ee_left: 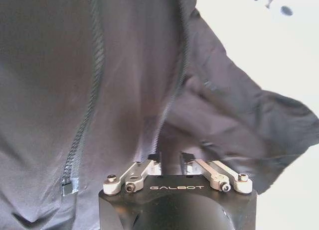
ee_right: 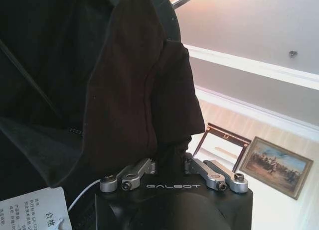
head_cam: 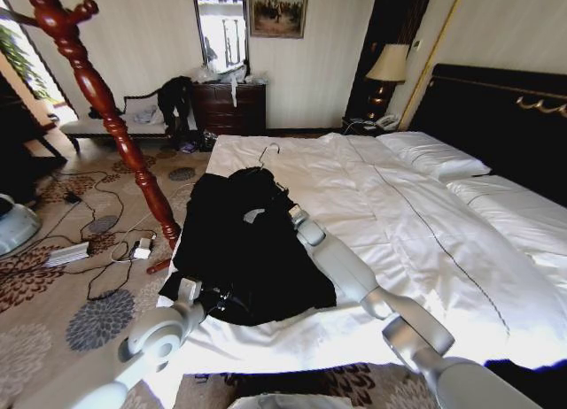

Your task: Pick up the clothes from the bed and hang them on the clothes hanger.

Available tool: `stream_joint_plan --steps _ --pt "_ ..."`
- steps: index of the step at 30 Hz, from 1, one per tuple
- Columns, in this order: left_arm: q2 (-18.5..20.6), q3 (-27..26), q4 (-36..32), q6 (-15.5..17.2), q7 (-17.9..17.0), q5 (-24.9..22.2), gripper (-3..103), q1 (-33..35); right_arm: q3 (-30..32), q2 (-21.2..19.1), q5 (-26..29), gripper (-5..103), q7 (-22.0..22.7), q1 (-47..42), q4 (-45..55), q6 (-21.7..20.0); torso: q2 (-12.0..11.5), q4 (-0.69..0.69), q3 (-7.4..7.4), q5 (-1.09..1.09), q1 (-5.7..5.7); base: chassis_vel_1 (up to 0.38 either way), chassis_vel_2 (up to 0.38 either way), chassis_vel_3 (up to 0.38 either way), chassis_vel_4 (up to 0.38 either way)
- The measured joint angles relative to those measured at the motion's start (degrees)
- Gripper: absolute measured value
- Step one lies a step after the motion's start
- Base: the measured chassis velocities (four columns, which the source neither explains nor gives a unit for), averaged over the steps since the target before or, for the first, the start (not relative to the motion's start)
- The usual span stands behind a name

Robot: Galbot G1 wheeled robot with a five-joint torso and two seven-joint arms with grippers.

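The clothes [head_cam: 244, 250], a long black coat-like garment, lie spread on the near left part of the bed [head_cam: 416, 241]. My left gripper [head_cam: 211, 297] is at the garment's near hem, and in the left wrist view it [ee_left: 171, 163] is opening at the dark cloth [ee_left: 124, 80] beside a zip. My right gripper [head_cam: 289, 212] reaches to the garment's far part. In the right wrist view it [ee_right: 171, 159] pinches a bunch of black cloth [ee_right: 134, 90], with a white tag [ee_right: 35, 210] close by. The clothes hanger [head_cam: 97, 99], a reddish-brown turned pole, stands on the floor left of the bed.
A wire hook [head_cam: 267, 150] lies on the sheet just past the garment. Cables and a power strip [head_cam: 66, 254] litter the patterned carpet by the stand's foot. A dark dresser with a mirror [head_cam: 229, 104], a bench [head_cam: 115, 124] and a lamp [head_cam: 387, 64] line the far wall.
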Motion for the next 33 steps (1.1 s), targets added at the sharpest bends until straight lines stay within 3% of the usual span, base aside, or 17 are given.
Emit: stream_joint_plan --steps 2,5,7,11,12,13,17,21,25,29,33 --pt "0.2 -1.0 -1.3 -0.1 0.2 -0.4 30 0.6 0.1 0.0 0.0 19 0.0 0.2 -0.2 0.0 0.0 0.00 0.00 0.00 0.00 0.000 0.000 0.000 0.000" --pt "0.5 -7.6 -6.4 -0.6 1.2 -2.3 45 3.3 0.6 -0.3 0.1 19 0.2 0.4 -0.7 0.1 0.0 0.03 0.00 0.01 -0.01 0.000 0.000 0.000 0.000" --pt "0.8 -9.9 -7.0 -1.0 0.9 -3.7 45 3.4 0.9 -0.4 0.0 19 0.2 0.2 -0.8 0.2 0.0 0.03 -0.01 0.00 -0.01 0.000 0.000 0.000 0.000" --pt "3.4 -23.8 -7.4 -3.1 -4.7 -15.3 68 1.7 1.9 -1.1 -2.0 19 1.1 -1.9 -0.1 1.7 0.0 -0.02 0.00 0.00 0.01 0.000 0.000 0.000 0.000" --pt "4.1 -26.4 -7.4 -3.5 -5.4 -17.4 68 1.2 2.2 -1.2 -2.9 19 1.4 -2.3 0.3 2.2 0.0 -0.02 0.00 0.01 0.01 0.000 0.000 0.000 0.000" --pt "4.1 -26.4 -7.4 -3.5 -5.4 -17.4 68 1.2 2.2 -1.2 -2.9 19 1.4 -2.3 0.3 2.2 0.0 -0.02 0.00 0.01 0.01 0.000 0.000 0.000 0.000" --pt "7.2 -34.5 -7.4 -4.1 -7.0 -25.4 89 -1.4 3.1 -0.8 -8.0 19 2.7 -2.9 1.3 3.7 0.0 0.02 0.00 0.00 -0.01 0.000 0.000 0.000 0.000" --pt "9.3 -38.1 -7.3 -3.9 -7.0 -27.5 98 -1.7 3.3 -0.7 -9.5 19 3.5 -2.9 1.3 4.0 0.0 -0.01 0.00 0.00 0.00 0.000 0.000 0.000 0.000" --pt "10.8 -41.0 -7.2 -3.0 -7.7 -30.0 100 -1.4 3.7 -0.5 -12.4 19 4.4 -3.2 1.4 4.9 0.0 0.01 0.00 0.00 -0.01 0.000 0.000 0.000 0.000" --pt "11.5 -40.1 -7.2 -2.8 -7.7 -30.6 100 -1.7 4.4 0.0 -16.7 19 5.5 -3.5 1.8 6.5 0.0 0.00 0.00 0.00 0.00 0.000 0.000 0.000 0.000" --pt "11.7 -37.9 -7.2 -2.9 -5.5 -32.0 100 -2.6 4.5 0.4 -19.4 19 6.6 -3.5 2.2 7.1 0.0 0.00 -0.01 -0.01 -0.01 0.000 0.000 0.000 0.000"
